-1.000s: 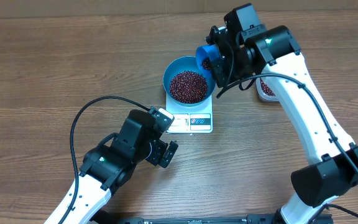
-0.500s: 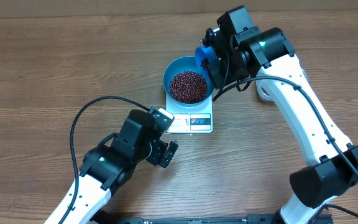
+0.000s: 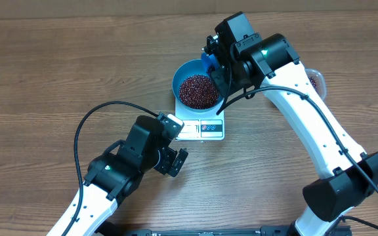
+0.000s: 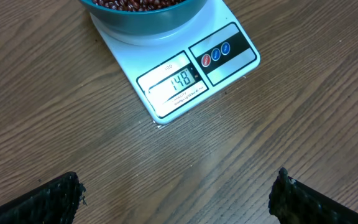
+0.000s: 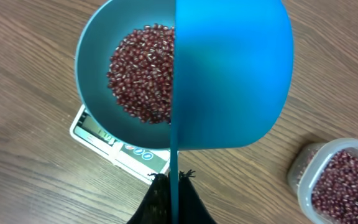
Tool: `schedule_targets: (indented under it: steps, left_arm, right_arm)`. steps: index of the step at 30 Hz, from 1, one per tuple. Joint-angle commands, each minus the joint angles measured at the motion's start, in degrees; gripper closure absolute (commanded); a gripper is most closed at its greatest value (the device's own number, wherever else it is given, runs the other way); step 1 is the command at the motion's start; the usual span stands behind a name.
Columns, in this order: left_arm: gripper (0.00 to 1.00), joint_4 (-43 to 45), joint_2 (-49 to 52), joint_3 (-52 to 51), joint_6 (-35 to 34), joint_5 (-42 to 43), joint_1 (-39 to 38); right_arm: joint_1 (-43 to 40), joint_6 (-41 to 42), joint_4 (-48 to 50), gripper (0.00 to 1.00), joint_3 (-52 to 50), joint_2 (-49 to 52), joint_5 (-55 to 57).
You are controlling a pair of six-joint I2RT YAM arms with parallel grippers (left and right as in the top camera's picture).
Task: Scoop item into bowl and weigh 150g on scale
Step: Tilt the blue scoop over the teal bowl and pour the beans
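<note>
The bright blue bowl [image 3: 179, 77] stands on the white scale [image 3: 202, 128] and holds a heap of dark red-brown beans [image 3: 198, 90]. My right gripper [image 3: 216, 58] is shut on the handle of a small blue scoop [image 3: 207, 60], which hangs over the bowl's far right rim. In the right wrist view the scoop [image 5: 229, 74] is turned on edge beside the beans [image 5: 142, 74], above the right gripper [image 5: 176, 186]. The inside of the scoop is hidden. My left gripper [image 4: 179, 196] stands open over bare wood in front of the scale [image 4: 229, 53], whose display reads 148.
A clear plastic tub [image 3: 315, 80] with more beans sits to the right, partly behind my right arm; the tub [image 5: 340, 180] also shows in the right wrist view. A black cable [image 3: 87, 124] loops from the left arm over the table.
My right arm has turned the scoop a little over the bowl's rim, and the tub at the right is still partly covered. The left arm has stayed still.
</note>
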Motion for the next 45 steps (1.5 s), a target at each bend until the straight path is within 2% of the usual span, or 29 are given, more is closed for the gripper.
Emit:
schedule_targets:
  steps: [1,45]
  left_arm:
    - [0.01,0.0,0.4,-0.1,0.7,-0.4,-0.3]
    - [0.01,0.1,0.4,-0.1,0.7,-0.4,-0.3]
  right_arm:
    - [-0.1,-0.4,0.3,0.96,1.4,-1.2,1.4]
    - [-0.1,-0.6,0.7,0.96,1.4,-1.2,0.5]
